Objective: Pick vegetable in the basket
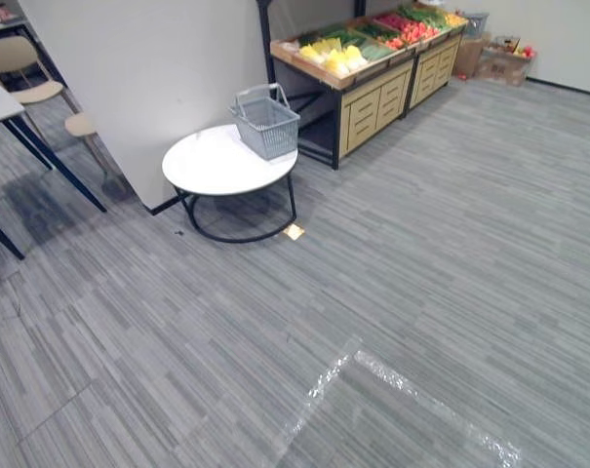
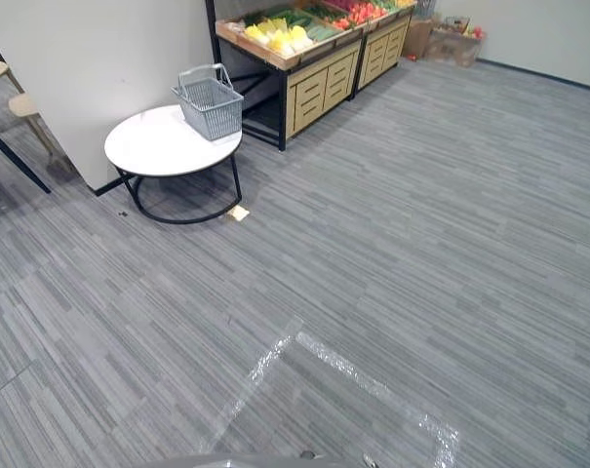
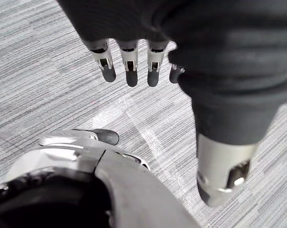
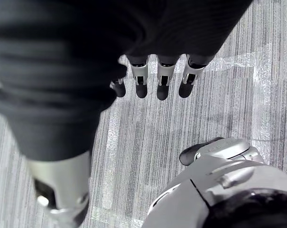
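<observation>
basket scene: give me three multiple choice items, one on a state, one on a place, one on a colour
1. The left hand and right hand are: A both open, B both shut, C shut on vegetables.
2. The basket is: A in the left hand, B on the table, C in the right hand.
3. The table top is: A black, B white, C red.
Answers: 1 A, fingers straight with nothing held; 2 B, it stands at the table's far edge; 3 B, the round top is white.
</observation>
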`<state>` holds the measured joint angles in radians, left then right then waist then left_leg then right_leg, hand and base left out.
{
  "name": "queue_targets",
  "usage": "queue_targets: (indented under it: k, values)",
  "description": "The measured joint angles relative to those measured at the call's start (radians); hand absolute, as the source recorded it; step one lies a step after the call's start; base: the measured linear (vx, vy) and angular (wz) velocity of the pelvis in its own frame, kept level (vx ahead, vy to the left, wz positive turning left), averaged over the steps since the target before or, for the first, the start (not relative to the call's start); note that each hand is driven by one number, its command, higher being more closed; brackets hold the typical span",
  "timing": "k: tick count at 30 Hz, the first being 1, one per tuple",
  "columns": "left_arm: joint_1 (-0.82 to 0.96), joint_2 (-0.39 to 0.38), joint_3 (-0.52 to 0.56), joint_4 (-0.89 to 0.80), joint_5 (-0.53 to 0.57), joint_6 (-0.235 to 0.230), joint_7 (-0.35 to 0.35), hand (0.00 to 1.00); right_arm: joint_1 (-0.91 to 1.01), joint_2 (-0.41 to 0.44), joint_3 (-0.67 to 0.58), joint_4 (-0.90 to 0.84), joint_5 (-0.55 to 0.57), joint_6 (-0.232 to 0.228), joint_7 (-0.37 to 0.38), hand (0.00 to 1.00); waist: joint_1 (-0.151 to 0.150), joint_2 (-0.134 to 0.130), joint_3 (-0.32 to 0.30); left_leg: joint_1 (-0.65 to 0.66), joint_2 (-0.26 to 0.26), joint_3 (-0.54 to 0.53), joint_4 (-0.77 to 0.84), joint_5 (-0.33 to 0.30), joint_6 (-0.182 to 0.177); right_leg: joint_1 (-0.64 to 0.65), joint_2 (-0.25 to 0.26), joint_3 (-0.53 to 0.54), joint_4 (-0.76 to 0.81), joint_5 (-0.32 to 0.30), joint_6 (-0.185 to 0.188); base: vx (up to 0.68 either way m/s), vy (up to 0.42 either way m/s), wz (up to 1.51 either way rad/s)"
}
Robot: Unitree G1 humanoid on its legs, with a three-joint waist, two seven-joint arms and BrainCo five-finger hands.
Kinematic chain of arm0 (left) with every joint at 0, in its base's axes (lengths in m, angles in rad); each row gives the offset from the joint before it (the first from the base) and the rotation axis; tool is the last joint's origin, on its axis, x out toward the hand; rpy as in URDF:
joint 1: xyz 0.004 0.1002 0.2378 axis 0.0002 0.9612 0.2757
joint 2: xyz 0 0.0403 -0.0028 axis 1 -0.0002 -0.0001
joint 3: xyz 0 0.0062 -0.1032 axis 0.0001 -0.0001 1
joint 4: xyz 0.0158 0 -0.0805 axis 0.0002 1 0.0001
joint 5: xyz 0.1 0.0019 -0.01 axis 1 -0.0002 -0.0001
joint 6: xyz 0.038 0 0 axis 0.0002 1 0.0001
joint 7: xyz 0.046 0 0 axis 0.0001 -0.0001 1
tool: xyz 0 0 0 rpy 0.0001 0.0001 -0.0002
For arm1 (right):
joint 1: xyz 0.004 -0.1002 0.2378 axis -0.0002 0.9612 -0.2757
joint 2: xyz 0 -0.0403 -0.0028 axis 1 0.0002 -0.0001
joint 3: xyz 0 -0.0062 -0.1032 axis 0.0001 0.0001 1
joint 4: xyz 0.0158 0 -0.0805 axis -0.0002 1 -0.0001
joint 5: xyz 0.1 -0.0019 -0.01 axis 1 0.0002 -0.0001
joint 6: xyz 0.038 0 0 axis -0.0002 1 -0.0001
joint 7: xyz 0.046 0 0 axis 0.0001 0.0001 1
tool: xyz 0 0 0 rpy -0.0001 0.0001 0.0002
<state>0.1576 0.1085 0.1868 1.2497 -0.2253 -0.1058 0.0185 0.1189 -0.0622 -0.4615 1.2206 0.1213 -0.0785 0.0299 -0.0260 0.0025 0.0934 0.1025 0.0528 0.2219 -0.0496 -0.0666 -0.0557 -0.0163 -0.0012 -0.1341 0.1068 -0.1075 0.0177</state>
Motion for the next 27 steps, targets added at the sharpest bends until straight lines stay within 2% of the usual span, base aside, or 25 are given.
queue_targets:
  k: [2, 3, 4, 5, 6, 7, 8, 9, 11, 13, 14, 15, 16, 18, 20, 21, 22, 23, 24, 25, 26, 27]
  values:
    - [-0.017, 0.002, 0.018, -0.001, -0.010, 0.000, 0.001, 0.00, -0.006, 0.003, 0.001, -0.003, 0.019, -0.001, 0.000, 0.00, 0.000, -0.011, 0.026, -0.027, 0.006, 0.003, 0.051, -0.028, -0.016, -0.021, -0.003, -0.004, 0.051, -0.040, -0.021, -0.06, -0.065, 0.07]
    - [-0.017, 0.000, 0.033, -0.008, -0.010, 0.001, 0.002, 0.00, -0.008, 0.003, 0.008, -0.004, 0.034, -0.001, 0.001, 0.00, 0.002, -0.011, 0.044, -0.072, 0.031, 0.011, 0.157, -0.086, -0.033, -0.031, 0.001, -0.002, 0.076, -0.056, -0.032, -0.07, -0.132, -0.11]
    - [-0.004, -0.014, 0.060, -0.028, -0.013, 0.001, 0.003, 0.00, -0.004, 0.002, 0.013, -0.012, 0.037, -0.002, 0.002, 0.00, 0.004, -0.010, 0.046, -0.112, 0.071, 0.018, 0.279, -0.145, -0.071, -0.028, 0.018, 0.003, 0.085, -0.068, -0.045, -0.04, -0.134, -0.18]
    - [0.005, -0.018, 0.087, -0.035, -0.020, 0.001, 0.002, 0.00, 0.000, 0.004, 0.017, -0.024, 0.037, -0.002, 0.002, 0.00, 0.007, -0.009, 0.049, -0.141, 0.088, 0.017, 0.367, -0.154, -0.080, -0.022, 0.026, 0.005, 0.085, -0.073, -0.054, 0.03, -0.125, -0.15]
    - [0.002, -0.024, 0.150, -0.049, -0.035, 0.004, -0.004, 0.00, 0.001, 0.007, 0.027, -0.035, 0.037, -0.010, 0.001, 0.00, 0.004, -0.013, 0.072, -0.239, 0.126, 0.004, 0.593, -0.138, -0.051, -0.006, 0.035, 0.003, 0.094, -0.081, -0.067, 0.06, -0.112, -0.11]
    - [0.004, -0.040, 0.177, -0.071, -0.045, 0.006, -0.005, 0.00, 0.006, 0.008, 0.043, -0.043, 0.037, -0.016, 0.001, 0.00, 0.006, -0.012, 0.090, -0.320, 0.151, -0.027, 0.780, -0.085, 0.008, 0.017, 0.040, 0.007, 0.102, -0.091, -0.079, 0.06, -0.100, -0.08]
    - [0.005, -0.044, 0.178, -0.079, -0.047, 0.008, -0.004, 0.00, 0.010, 0.012, 0.055, -0.051, 0.037, -0.017, 0.000, 0.00, 0.010, -0.018, 0.097, -0.357, 0.156, -0.046, 0.852, -0.079, 0.016, 0.025, 0.041, 0.007, 0.107, -0.100, -0.081, 0.10, -0.048, -0.10]
    - [0.007, -0.048, 0.178, -0.091, -0.048, 0.008, -0.005, 0.00, 0.021, 0.008, 0.079, -0.069, 0.037, -0.017, -0.001, 0.00, 0.011, -0.012, 0.097, -0.404, 0.152, -0.071, 0.928, -0.091, 0.002, 0.041, 0.040, 0.015, 0.111, -0.115, -0.084, 0.12, -0.008, -0.05]
    - [0.014, -0.067, 0.175, -0.112, -0.048, 0.006, -0.004, 0.00, 0.013, 0.002, 0.085, -0.087, 0.036, -0.018, 0.001, 0.00, 0.023, -0.004, 0.098, -0.446, 0.135, -0.073, 0.909, -0.115, -0.005, 0.058, 0.037, 0.042, 0.104, -0.123, -0.081, 0.24, 0.038, -0.27]
    - [0.013, -0.069, 0.168, -0.117, -0.049, 0.005, -0.005, 0.00, -0.011, -0.001, 0.084, -0.085, 0.036, -0.018, 0.001, 0.00, 0.040, -0.002, 0.099, -0.475, 0.101, -0.071, 0.773, -0.121, -0.002, 0.058, 0.016, 0.065, 0.103, -0.134, -0.080, 0.29, 0.114, -0.36]
    - [0.012, -0.068, 0.159, -0.118, -0.048, 0.002, -0.005, 0.00, -0.021, -0.001, 0.085, -0.087, 0.036, -0.020, 0.001, 0.00, 0.045, -0.001, 0.098, -0.485, 0.076, -0.064, 0.632, -0.104, 0.005, 0.062, 0.000, 0.075, 0.102, -0.148, -0.070, 0.23, 0.106, -0.26]
    - [0.013, -0.069, 0.151, -0.120, -0.048, -0.001, -0.005, 0.00, -0.024, -0.004, 0.091, -0.092, 0.036, -0.021, 0.001, 0.00, 0.050, 0.002, 0.098, -0.485, 0.065, -0.059, 0.520, -0.074, 0.007, 0.072, -0.010, 0.087, 0.095, -0.159, -0.060, 0.33, 0.142, -0.24]
    - [0.014, -0.073, 0.150, -0.125, -0.047, -0.001, -0.004, 0.00, -0.019, -0.014, 0.124, -0.106, 0.035, -0.021, 0.000, 0.00, 0.053, 0.008, 0.097, -0.485, 0.061, -0.048, 0.366, -0.014, 0.007, 0.101, -0.019, 0.093, 0.074, -0.174, -0.048, 0.30, 0.130, -0.15]
    - [0.024, -0.084, 0.152, -0.142, -0.046, -0.004, -0.004, 0.00, -0.017, -0.026, 0.158, -0.115, 0.035, -0.024, -0.001, 0.00, 0.061, 0.017, 0.093, -0.493, 0.074, -0.045, 0.204, 0.049, -0.010, 0.140, -0.027, 0.115, 0.056, -0.209, -0.017, 0.55, 0.291, -0.31]
    - [0.039, -0.094, 0.153, -0.143, -0.045, -0.008, -0.004, 0.00, -0.023, -0.031, 0.164, -0.116, 0.034, -0.034, 0.001, 0.00, 0.071, 0.027, 0.085, -0.514, 0.096, -0.045, 0.160, 0.070, -0.009, 0.178, -0.038, 0.149, 0.052, -0.261, 0.010, 0.60, 0.379, -0.55]
    - [0.056, -0.076, 0.157, -0.138, -0.045, -0.009, -0.005, 0.00, -0.026, -0.010, 0.152, -0.109, 0.034, -0.034, 0.001, 0.00, 0.082, 0.005, 0.060, -0.524, 0.075, -0.029, 0.234, 0.169, 0.009, 0.203, -0.089, 0.167, 0.043, -0.293, 0.000, 0.64, 0.343, -0.63]
    - [0.071, -0.056, 0.156, -0.133, -0.044, -0.017, -0.004, 0.00, -0.021, 0.015, 0.133, -0.086, 0.034, -0.035, 0.003, 0.00, 0.086, -0.043, 0.012, -0.544, 0.035, -0.013, 0.283, 0.159, 0.053, 0.189, -0.133, 0.204, 0.058, -0.277, -0.005, 0.66, 0.309, -0.49]
    - [0.072, -0.047, 0.154, -0.132, -0.043, -0.018, -0.002, 0.00, -0.021, 0.032, 0.130, -0.082, 0.034, -0.035, 0.006, 0.00, 0.084, -0.057, -0.007, -0.551, 0.018, -0.007, 0.301, 0.135, 0.067, 0.174, -0.149, 0.220, 0.080, -0.249, -0.004, 0.69, 0.288, -0.20]
    - [0.061, -0.033, 0.141, -0.128, -0.038, -0.018, -0.002, 0.00, -0.023, 0.056, 0.104, -0.080, 0.036, -0.035, 0.010, 0.00, 0.076, -0.067, -0.019, -0.547, -0.004, 0.003, 0.340, 0.109, 0.100, 0.148, -0.166, 0.251, 0.155, -0.197, 0.015, 0.70, 0.304, 0.12]
    - [0.046, -0.021, 0.124, -0.114, -0.035, -0.017, -0.002, 0.00, -0.033, 0.055, 0.098, -0.064, 0.034, -0.035, 0.015, 0.00, 0.068, -0.071, -0.021, -0.515, -0.022, 0.012, 0.357, 0.067, 0.118, 0.126, -0.174, 0.271, 0.260, -0.130, 0.030, 0.68, 0.308, 0.13]
    - [0.038, -0.018, 0.117, -0.109, -0.035, -0.016, -0.002, 0.00, -0.035, 0.052, 0.089, -0.060, 0.034, -0.035, 0.017, 0.00, 0.066, -0.071, -0.021, -0.490, -0.032, 0.012, 0.356, 0.045, 0.124, 0.110, -0.174, 0.273, 0.326, -0.089, 0.038, 0.63, 0.294, 0.04]
    - [0.034, -0.013, 0.106, -0.107, -0.033, -0.016, -0.001, 0.00, -0.036, 0.049, 0.074, -0.060, 0.031, -0.035, 0.017, 0.00, 0.063, -0.072, -0.020, -0.430, -0.046, 0.013, 0.343, -0.001, 0.131, 0.053, -0.173, 0.287, 0.490, 0.031, 0.097, 0.55, 0.271, 0.02]
